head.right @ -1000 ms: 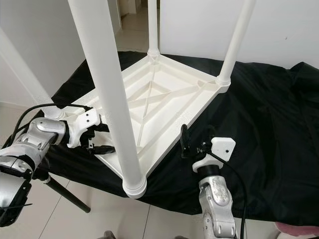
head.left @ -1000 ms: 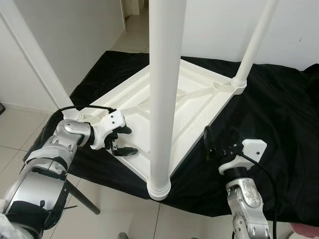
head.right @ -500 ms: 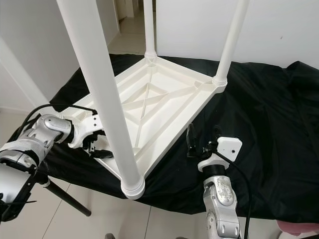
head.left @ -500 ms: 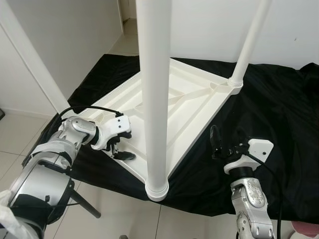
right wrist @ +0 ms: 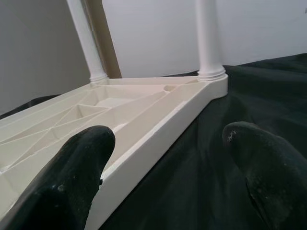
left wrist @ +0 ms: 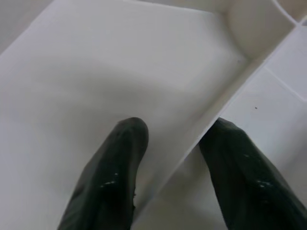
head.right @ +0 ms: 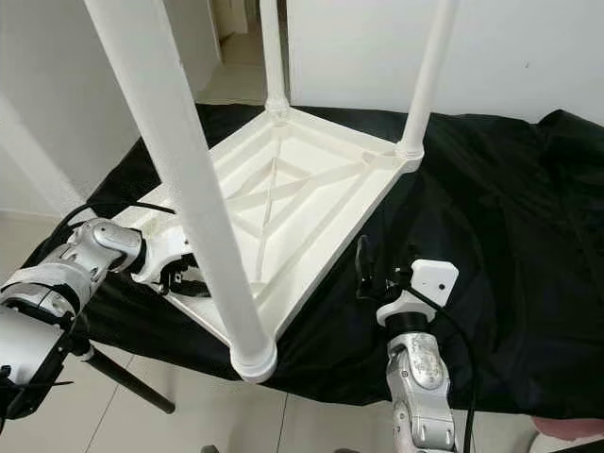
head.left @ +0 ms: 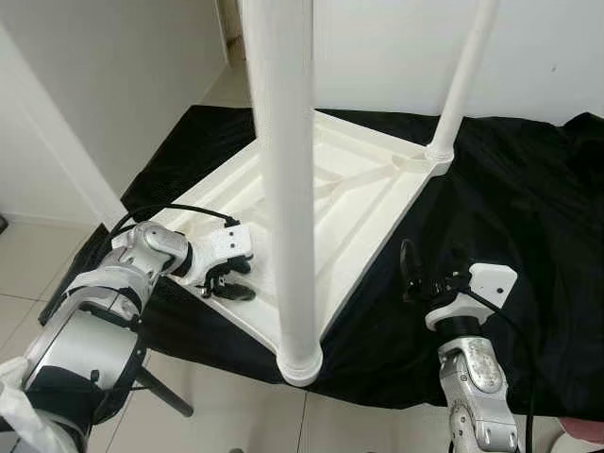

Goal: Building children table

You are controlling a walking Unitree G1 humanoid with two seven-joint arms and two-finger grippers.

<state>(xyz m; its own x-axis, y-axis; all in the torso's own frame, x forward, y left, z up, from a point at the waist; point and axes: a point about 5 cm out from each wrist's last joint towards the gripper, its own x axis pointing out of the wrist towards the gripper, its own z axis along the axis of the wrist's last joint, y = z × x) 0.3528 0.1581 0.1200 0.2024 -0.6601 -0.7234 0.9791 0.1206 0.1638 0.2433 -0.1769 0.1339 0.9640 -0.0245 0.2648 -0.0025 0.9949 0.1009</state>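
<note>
1. Head views: white table [head.left: 349, 198] lies upside down on black cloth [head.left: 528, 208], 4 legs [head.left: 283, 179] up. Left gripper [head.left: 226, 281] at the table's near-left edge; right gripper [head.right: 376, 274] hovers over the cloth, just beside the right edge.
2. L wrist: fingers [left wrist: 112, 187] apart, straddling the rim wall [left wrist: 211, 129], not clamped.
3. R wrist: fingers [right wrist: 72, 177] spread wide, empty; table lies to the robot's left. Left arm is nearer.
</note>
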